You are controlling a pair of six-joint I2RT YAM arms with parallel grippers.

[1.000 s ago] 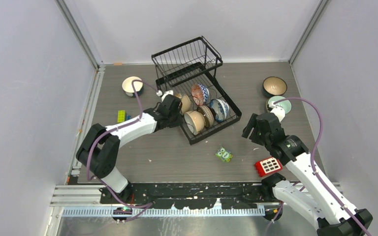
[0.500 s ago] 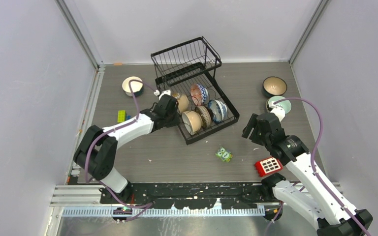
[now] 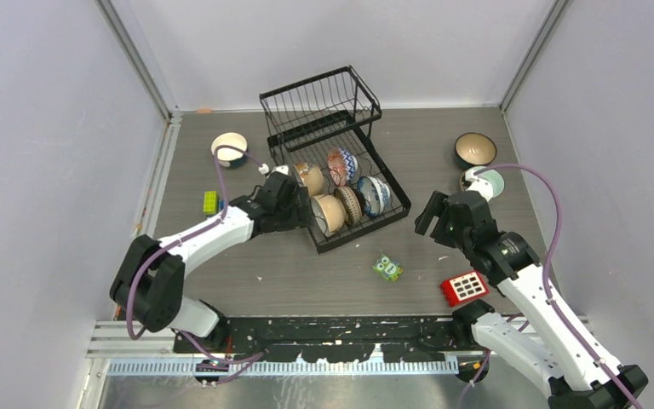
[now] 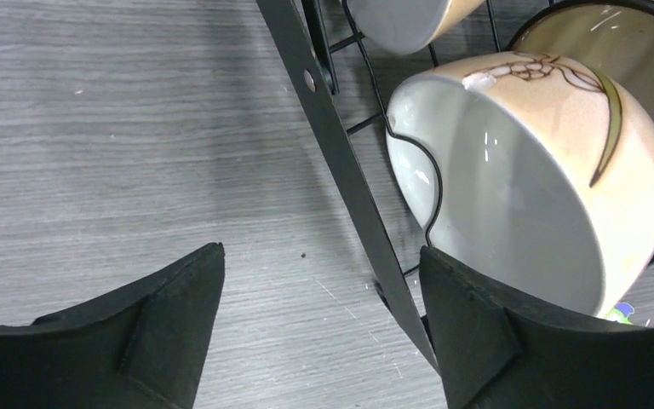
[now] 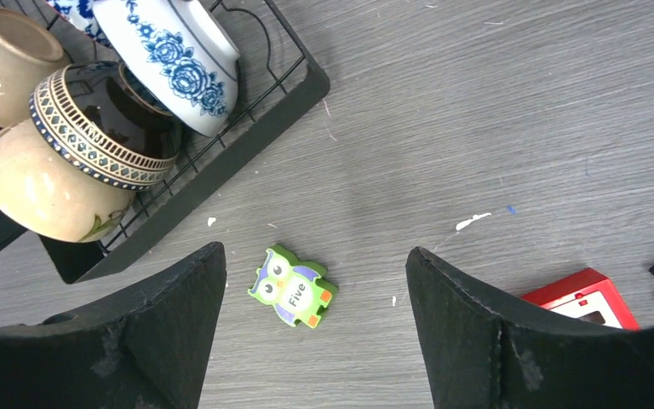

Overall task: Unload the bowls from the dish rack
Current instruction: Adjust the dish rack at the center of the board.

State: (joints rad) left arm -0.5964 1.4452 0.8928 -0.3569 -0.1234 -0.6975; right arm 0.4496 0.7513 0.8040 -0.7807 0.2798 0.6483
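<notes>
The left fingers (image 4: 162,324) are spread and empty. They straddle the near rim of the dish rack (image 4: 341,170), with a cream bowl (image 4: 562,153) tipped on its side just inside it. The right fingers (image 5: 153,324) are spread too, above bare counter near a green owl toy (image 5: 294,288). Five bowls (image 3: 373,194) lie in the rack's lower tray.

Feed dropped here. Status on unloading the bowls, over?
Both jaws open, empty. Left gripper astride dish rack frame, cream bowl beside it. Right gripper above bare counter near owl toy. Five bowls in rack.
</notes>
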